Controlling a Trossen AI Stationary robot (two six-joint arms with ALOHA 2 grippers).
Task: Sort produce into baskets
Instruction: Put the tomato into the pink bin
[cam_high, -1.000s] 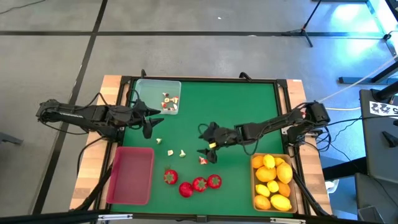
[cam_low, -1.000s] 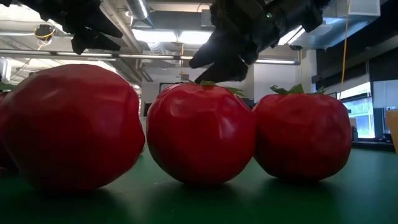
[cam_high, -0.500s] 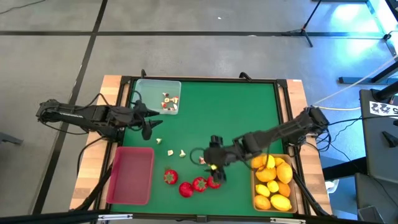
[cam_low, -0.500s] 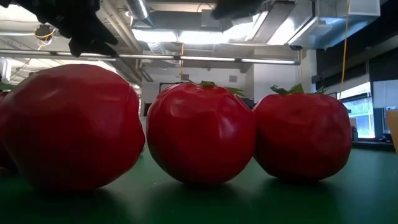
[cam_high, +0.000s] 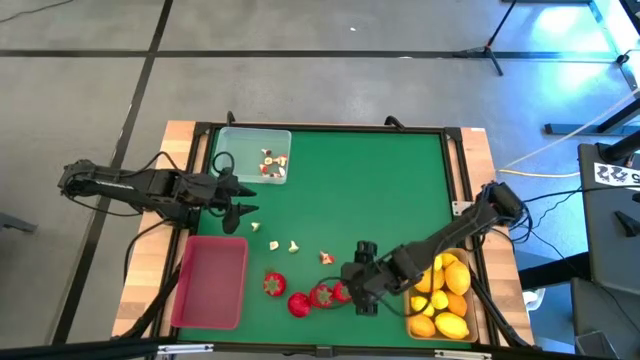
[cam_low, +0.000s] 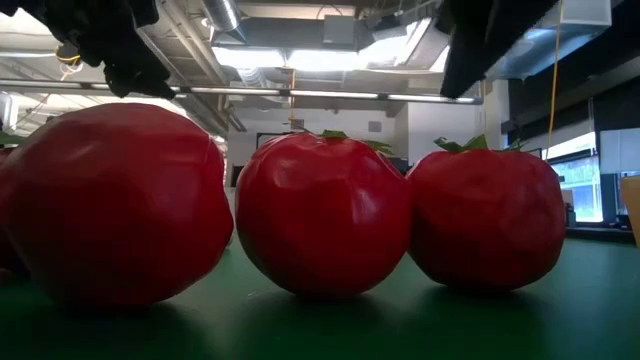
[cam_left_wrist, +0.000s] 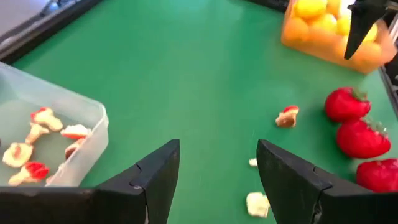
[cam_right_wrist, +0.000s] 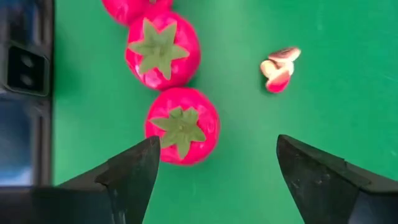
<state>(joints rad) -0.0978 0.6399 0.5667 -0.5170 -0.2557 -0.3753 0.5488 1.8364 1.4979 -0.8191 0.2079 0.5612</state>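
Smooth green mat (cam_high: 380, 190), glossy faceted tomatoes (cam_high: 321, 296)

claw (cam_right_wrist: 214, 180) open | above tomato (cam_right_wrist: 181, 132) | white-and-red bit (cam_right_wrist: 278, 68) nearby

Four red toy tomatoes with green tops (cam_high: 308, 295) lie in a curved row on the green mat. Small white-and-red bits (cam_high: 292, 245) lie scattered near them; more lie in the clear plastic tray (cam_high: 236, 142). Yellow lemons fill the tan tray (cam_high: 409, 290). The red tray (cam_high: 211, 283) holds nothing.
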